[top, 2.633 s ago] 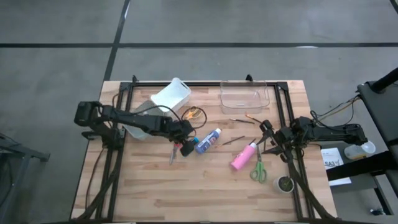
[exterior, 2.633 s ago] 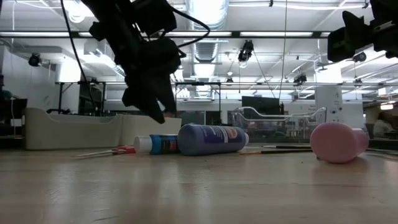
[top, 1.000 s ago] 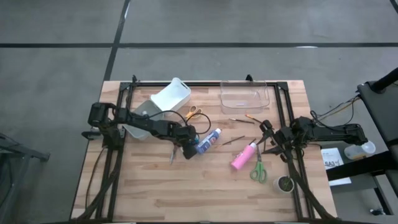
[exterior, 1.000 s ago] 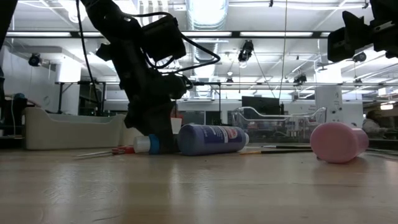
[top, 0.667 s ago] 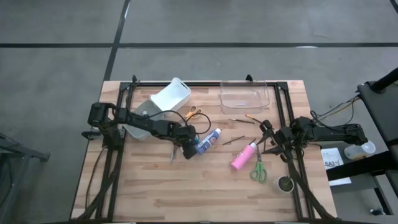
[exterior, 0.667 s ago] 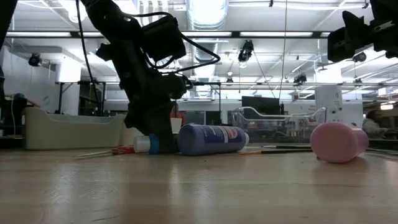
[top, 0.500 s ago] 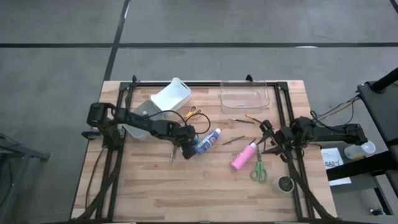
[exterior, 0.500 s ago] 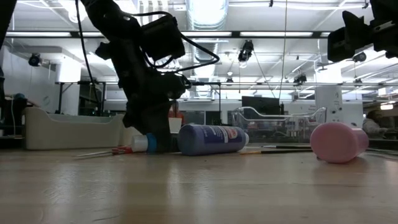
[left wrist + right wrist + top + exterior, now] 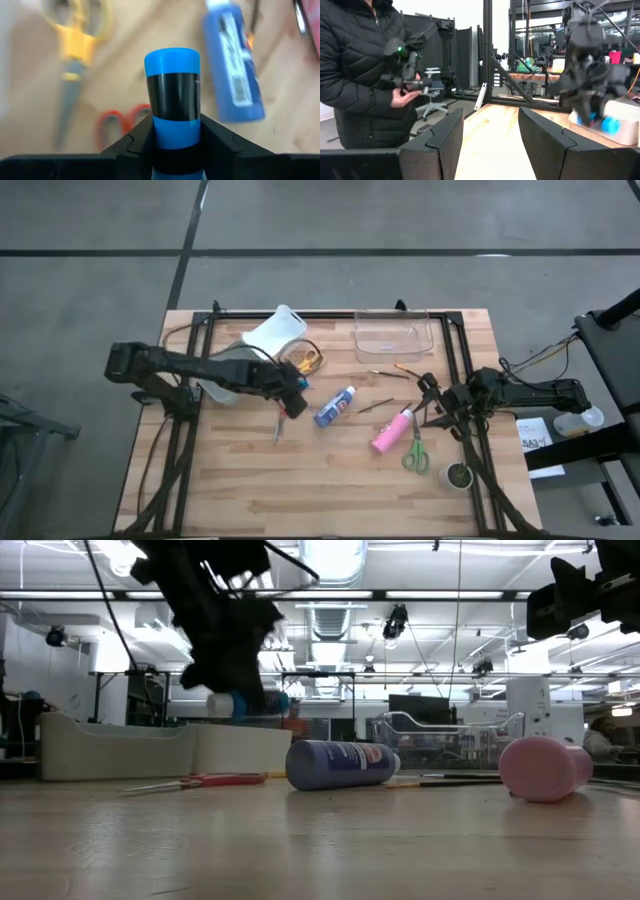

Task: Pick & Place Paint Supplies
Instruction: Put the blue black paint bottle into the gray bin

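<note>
Small dark blue bottle, pale cap (image 9: 172,95), clamped in left end effector (image 9: 172,142), lifted clear of bench for carrying; right end effector (image 9: 490,135) part-open, empty.

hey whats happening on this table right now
The left gripper is shut on a small blue bottle and holds it in the air above the table. Below it lie a blue-and-white tube, the red-handled scissors and the yellow-handled scissors. The right gripper waits, open and empty, beside the pink bottle.
</note>
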